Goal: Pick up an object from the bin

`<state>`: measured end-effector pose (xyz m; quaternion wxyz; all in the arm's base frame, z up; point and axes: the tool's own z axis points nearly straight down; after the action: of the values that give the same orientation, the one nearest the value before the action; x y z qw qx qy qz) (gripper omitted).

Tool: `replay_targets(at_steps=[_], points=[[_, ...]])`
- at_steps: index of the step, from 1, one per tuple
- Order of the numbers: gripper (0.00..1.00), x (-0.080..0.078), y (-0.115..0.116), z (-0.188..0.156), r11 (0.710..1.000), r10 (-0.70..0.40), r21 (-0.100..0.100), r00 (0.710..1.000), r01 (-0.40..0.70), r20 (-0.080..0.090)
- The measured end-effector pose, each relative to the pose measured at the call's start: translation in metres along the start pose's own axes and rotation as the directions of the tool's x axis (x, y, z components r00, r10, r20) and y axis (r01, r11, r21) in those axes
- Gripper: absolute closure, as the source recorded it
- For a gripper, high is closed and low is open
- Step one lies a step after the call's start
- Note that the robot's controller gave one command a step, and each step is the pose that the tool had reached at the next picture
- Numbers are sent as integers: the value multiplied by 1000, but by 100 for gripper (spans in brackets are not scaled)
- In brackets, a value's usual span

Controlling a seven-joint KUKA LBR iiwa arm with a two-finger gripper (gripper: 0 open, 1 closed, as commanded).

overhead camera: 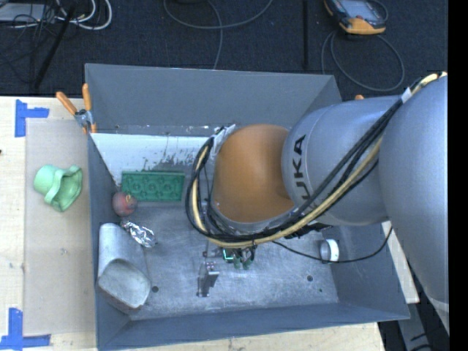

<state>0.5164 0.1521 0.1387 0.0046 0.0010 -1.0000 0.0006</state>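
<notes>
The grey arm [351,167] is reaching in from the right, and its rounded casing is showing the black letters "UKA" [300,163], the start of the word being cut off by the orange domed cover [248,170] at the wrist. Black and yellow cables [196,196] are looping round that cover. No other writing is readable.

The gripper [208,278] is hanging below the cover, over a bare, scuffed patch of the grey metal bin [219,93] floor, towards the front middle. Whether it is released or clenched cannot be told.

The crumpled silver foil scrap [139,234] is lying nearest to it, to its left and apart from it. Further left a grey cylindrical cup [121,270] is lying on its side in the front left corner. A small reddish-brown ball [124,202] is sitting just beside a flat green studded brick [152,187] near the back left slope. A small white cylindrical piece [329,250] on a thin black wire is lying at the right.

The bin is standing on a pale wooden tabletop [51,269], where a light green plastic object [58,186] is resting. Behind it a dark floor [256,28] is carrying cables.
</notes>
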Motion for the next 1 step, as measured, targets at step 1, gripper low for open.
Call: replay_targets(at_steps=[1], points=[[0,48,-45,17,1000,-19,1,1000,19,0]])
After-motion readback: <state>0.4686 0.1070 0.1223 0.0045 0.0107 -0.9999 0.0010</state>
